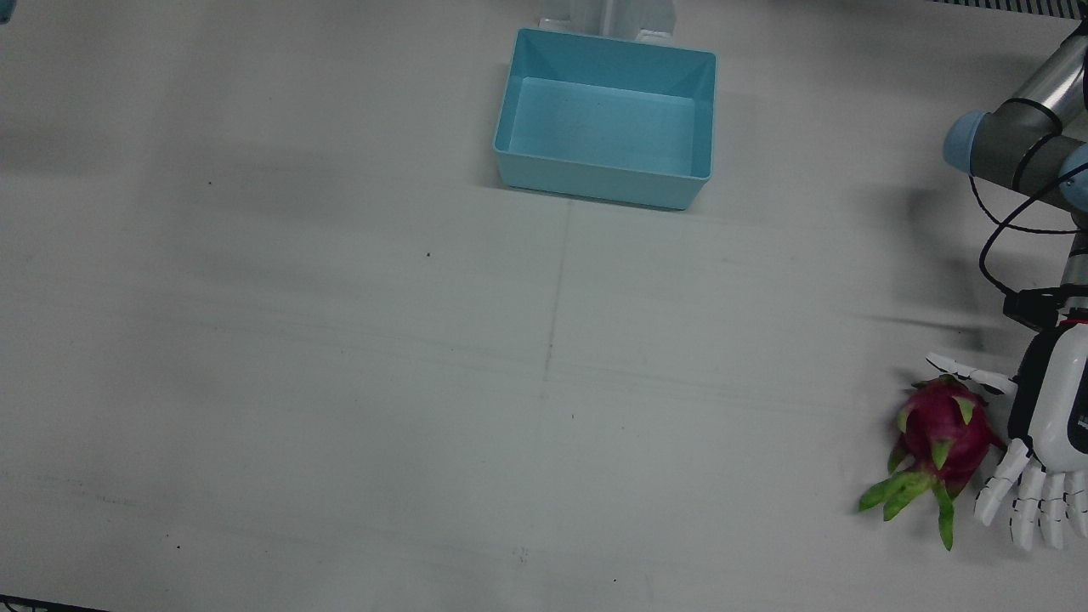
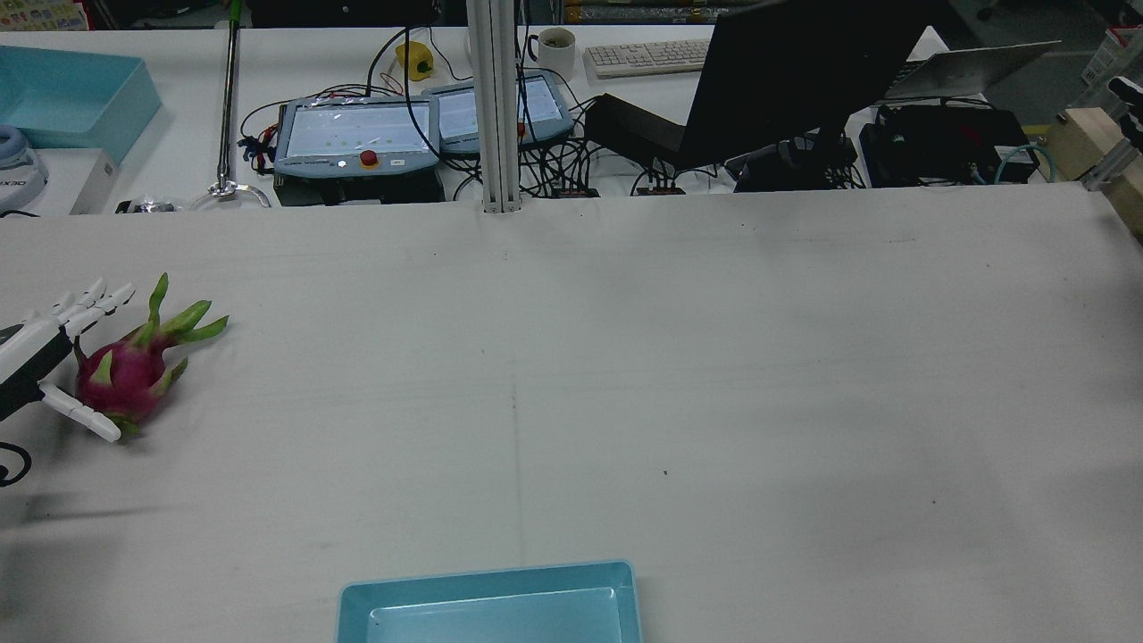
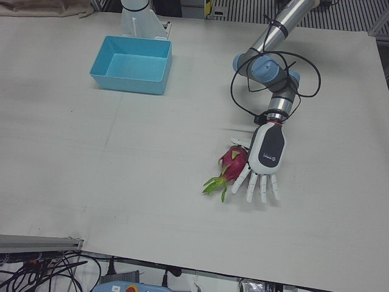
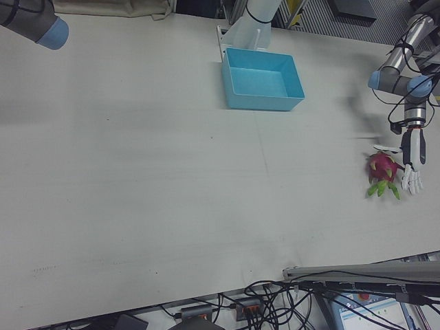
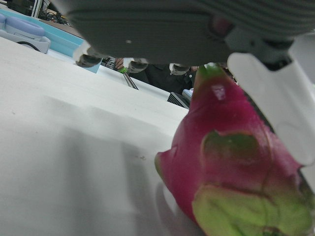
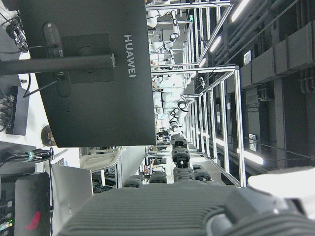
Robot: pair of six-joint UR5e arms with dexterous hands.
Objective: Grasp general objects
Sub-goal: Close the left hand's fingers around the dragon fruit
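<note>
A dragon fruit [image 1: 943,438] lies on its side on the bench [image 1: 340,340], at the lower right of the front view. Its skin is deep magenta with green-tipped scales, and a tuft of long green leaves points toward the lower left of that frame.

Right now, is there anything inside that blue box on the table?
Nothing shows inside the blue box: its floor is bare. The dragon fruit lies far off by the left hand.

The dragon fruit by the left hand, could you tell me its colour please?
Magenta-pink dragon fruit with green leafy tips; clearest in the front view.
</note>
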